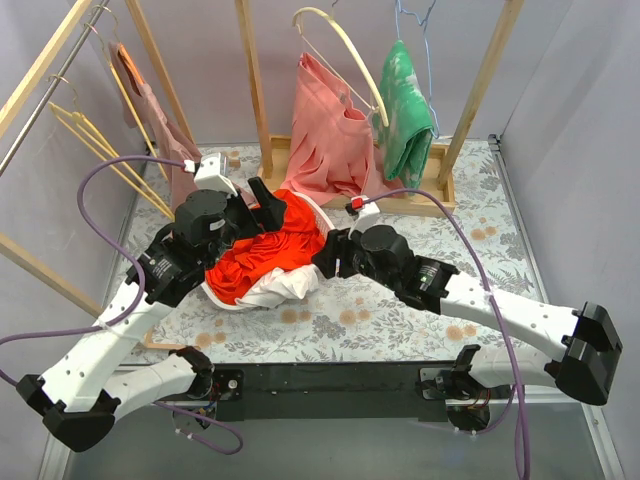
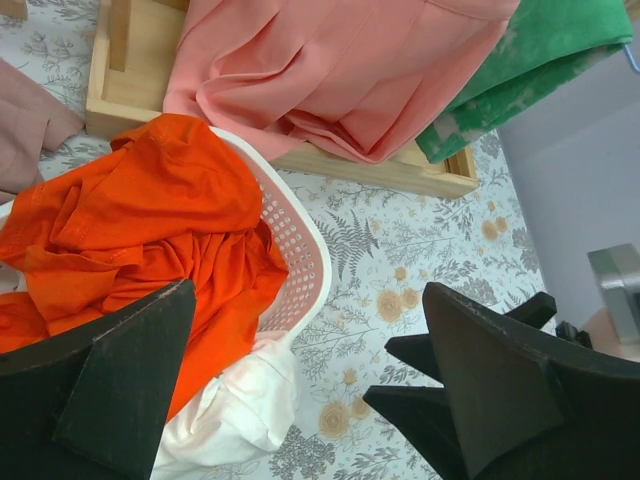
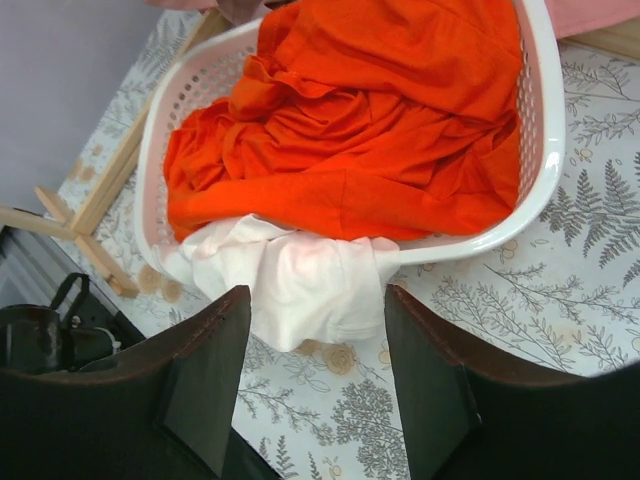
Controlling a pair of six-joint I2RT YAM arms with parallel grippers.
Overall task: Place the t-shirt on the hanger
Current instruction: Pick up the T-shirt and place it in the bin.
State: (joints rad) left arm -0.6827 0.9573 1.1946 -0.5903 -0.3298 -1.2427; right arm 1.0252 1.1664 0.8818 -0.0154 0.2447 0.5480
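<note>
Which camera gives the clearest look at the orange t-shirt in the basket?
The right wrist view: the t-shirt lies crumpled across the basket, almost wholly visible. The left wrist view crops one side; the top view shows it small, overlapped by the arms.

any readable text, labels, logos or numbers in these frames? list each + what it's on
None readable in any view.
t-shirt: plain, no print or visible tag.
white basket: no label visible.
salmon-pink garment and green cloth: no lettering.
red patch at the right arm's wrist: too small to tell whether it carries writing.
</note>
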